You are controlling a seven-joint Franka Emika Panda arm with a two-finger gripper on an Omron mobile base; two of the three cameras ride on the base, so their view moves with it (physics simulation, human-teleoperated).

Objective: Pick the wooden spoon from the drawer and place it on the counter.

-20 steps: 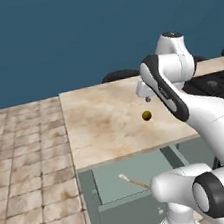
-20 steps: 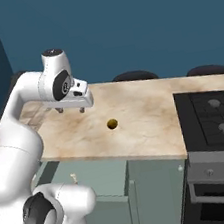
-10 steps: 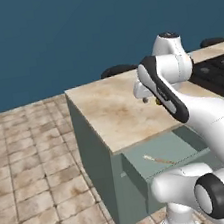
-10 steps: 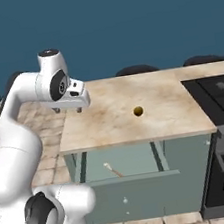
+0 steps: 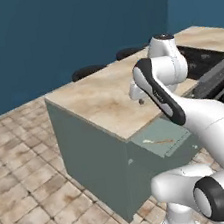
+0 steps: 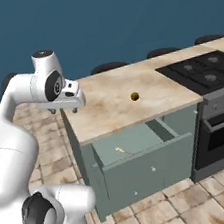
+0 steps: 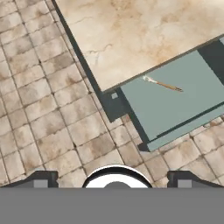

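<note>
Simulated kitchen: dark blue wall, tiled floor, grey-green island topped by the counter (image 6: 118,103), black stovetop (image 6: 199,69) at its 3 o'clock end. The whole scene has swung across both base views over the last second, so the base has driven round the island corner; the things themselves sit unchanged. The drawer (image 6: 156,158) stands pulled open under the slab. The wooden spoon (image 7: 162,84) lies flat on its floor, toward the counter edge, bowl end pointing to 10 o'clock in the hand view. A small olive ball (image 6: 135,96) rests on the counter. The gripper (image 6: 74,108) hangs high beside the island corner, empty; the fingers are spread wide. Judgement: approach only, descent into the drawer not yet begun.
</note>
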